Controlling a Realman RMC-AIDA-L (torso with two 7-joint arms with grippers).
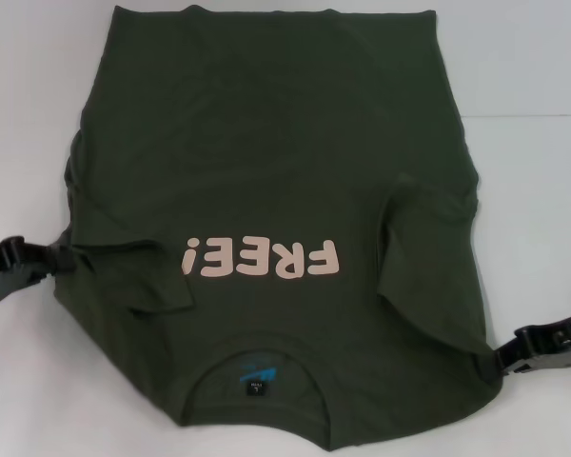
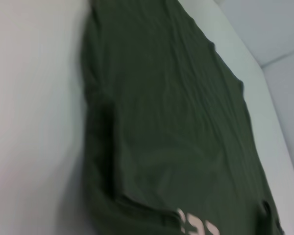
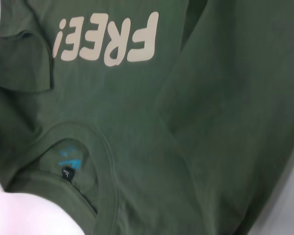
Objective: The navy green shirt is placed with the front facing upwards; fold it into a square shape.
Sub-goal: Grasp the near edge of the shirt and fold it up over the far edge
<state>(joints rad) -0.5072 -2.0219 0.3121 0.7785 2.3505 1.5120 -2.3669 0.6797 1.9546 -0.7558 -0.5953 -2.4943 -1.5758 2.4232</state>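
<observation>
Left tool (image 1: 59, 255): at the shirt's left edge beside the folded-in left sleeve; fingertips hidden under cloth, gripping it.
Navy green shirt (image 1: 266, 171): flat on the white desk (image 1: 533, 114), front up, collar nearest the robot, both sleeves folded inward.
Lettering (image 1: 262, 259): pink "FREE!", reads upside down.
Neck label (image 1: 255, 376): blue, inside collar, text illegible.
Right tool (image 1: 502, 360): at the shirt's right edge near the collar; tips grip the cloth.
</observation>
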